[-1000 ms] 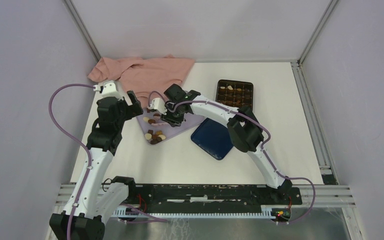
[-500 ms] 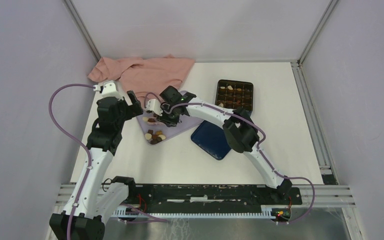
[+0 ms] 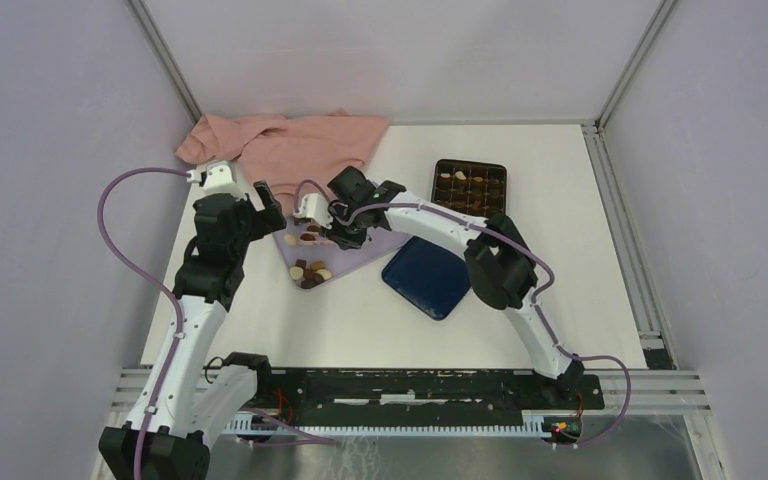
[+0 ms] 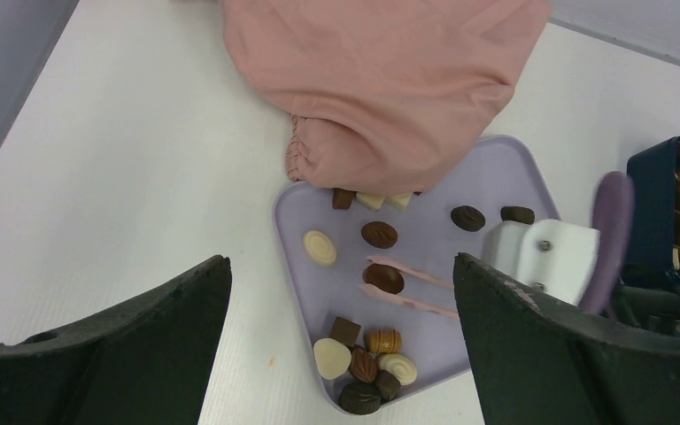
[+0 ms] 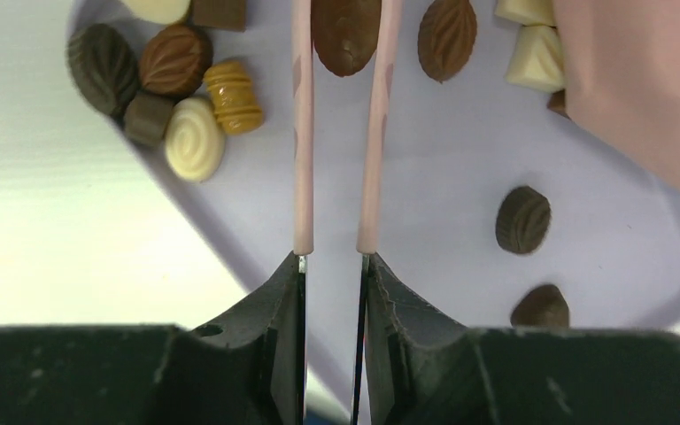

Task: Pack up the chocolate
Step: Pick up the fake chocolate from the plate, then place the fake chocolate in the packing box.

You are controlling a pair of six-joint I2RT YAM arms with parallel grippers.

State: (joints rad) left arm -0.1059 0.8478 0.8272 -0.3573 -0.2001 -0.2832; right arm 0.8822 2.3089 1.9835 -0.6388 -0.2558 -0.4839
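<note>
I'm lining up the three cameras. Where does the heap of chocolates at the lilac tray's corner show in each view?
Top external: heap of chocolates centre-left, at the near corner of the lilac tray.
Left wrist: the heap is at bottom centre.
Right wrist: the heap is at top left.
Shared landmark: the pink cloth lying over the tray's far edge.

Robotics lab cell, plain grey walls (image 3: 50, 150), aluminium frame (image 3: 165, 62), white table (image 3: 580, 260), left arm (image 3: 185, 320) and right arm (image 3: 540, 330) bolted down
</note>
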